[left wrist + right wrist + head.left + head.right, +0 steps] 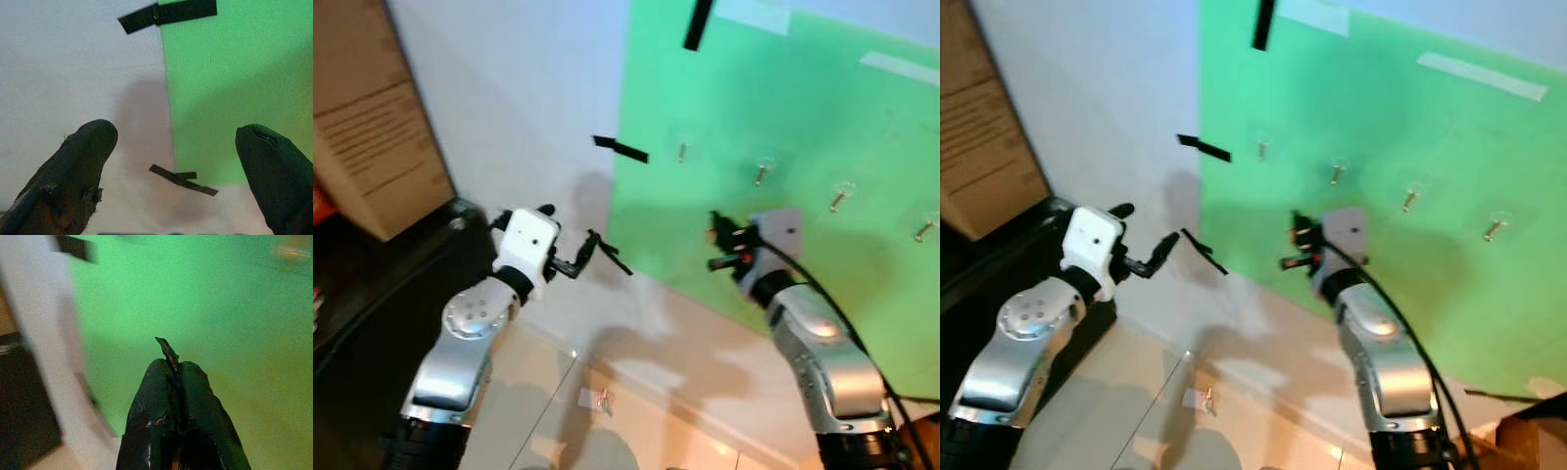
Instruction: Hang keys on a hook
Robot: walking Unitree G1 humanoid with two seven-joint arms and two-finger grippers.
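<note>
Head stereo pair: both eyes look forward and down from above the raised arms at a white wall (519, 88) bearing a green sheet (783, 147) with a row of hooks (762, 174), tiled floor below. The two views share this scene, offset sideways.

Left wrist camera: looks along the spread fingers (83, 161) of the left gripper (176, 166), facing the sheet's edge and black tape strips (168, 13), fairly near.

Right wrist camera: looks along the closed fingers (161, 396) of the right gripper (177, 369), facing the green sheet close up; blurred.
</note>
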